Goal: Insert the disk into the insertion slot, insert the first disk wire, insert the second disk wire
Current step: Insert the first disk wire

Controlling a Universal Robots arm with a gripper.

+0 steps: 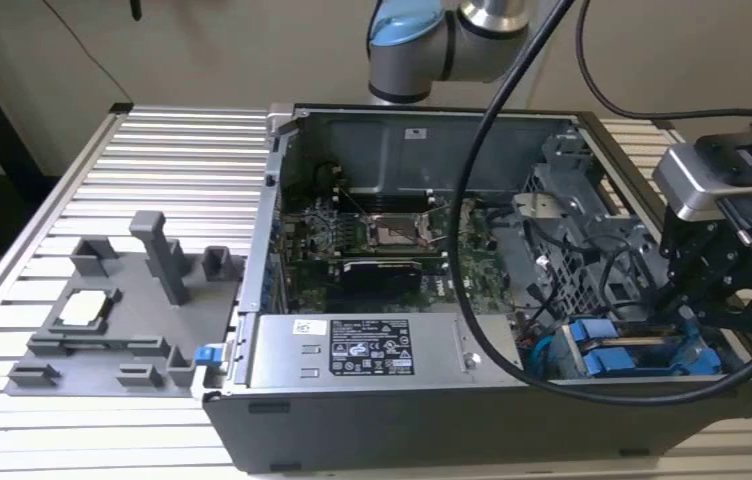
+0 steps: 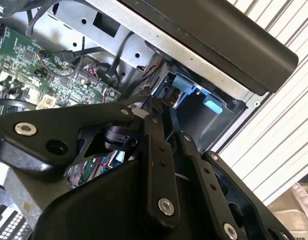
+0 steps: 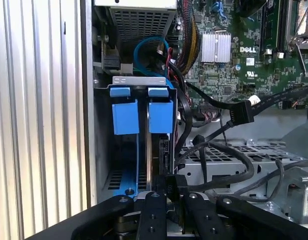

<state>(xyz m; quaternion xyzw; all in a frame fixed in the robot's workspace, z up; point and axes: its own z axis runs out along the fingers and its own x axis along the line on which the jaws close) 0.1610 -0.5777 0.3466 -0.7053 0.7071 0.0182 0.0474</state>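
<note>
**Disk seated, claw on a plug**

Your disk (image 3: 160, 116) sits down in the slot (image 3: 146, 155), with its blue frame beside a second carrier (image 3: 125, 117). Your gripper (image 3: 172, 194) hangs just over that bay. Its fingers are pinched on a black plug (image 3: 174, 181) at the disk's edge.
</note>
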